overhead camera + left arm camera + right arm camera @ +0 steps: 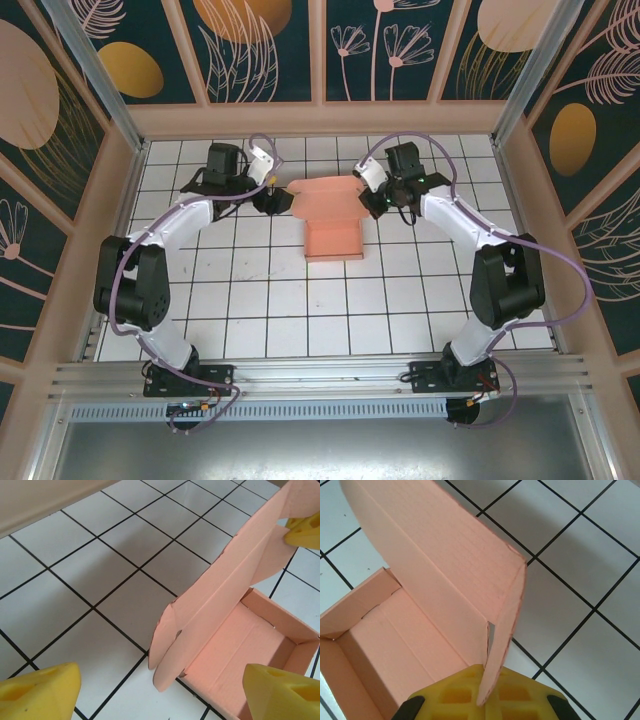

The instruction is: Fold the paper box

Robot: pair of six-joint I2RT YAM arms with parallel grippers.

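**Item:** paper box (333, 225), salmon-pink card, partly assembled.

**Location:** far middle of the tiled table (250, 300), between the two grippers.

**Condition:**
- The tray (385, 640) is formed, with its walls upright and its inside open to view.
- The lid (435, 555) stands raised along the tray's far edge, tilted rather than shut.
- A side flap (507, 625) at the lid's right end is bent down at the crease.

**Right gripper** (485, 700): clamped on the paper box. The lower edge of the side flap runs between its yellow pads (450, 695).

**Left gripper** (273, 201): jaws wide apart and holding nothing. In the left wrist view its yellow fingertips (40, 690) sit at the bottom corners, and the lid's left end and its small flap stand just ahead, between them but untouched.

**Step in hand, as judged:** closing the lid. The walls are done, and what remains is to fold the lid's end flaps and tuck them in.

**Next move calls for:**
- The left side needs to take or press the lid's left flap so that both ends bend inward alike.
- The lid then comes down over the tray with each flap guided inside its side wall — not outside it.
- Thin card buckles easily, so the lowering should be even at both ends.
- The tray is not held down and may slide on the tiles.
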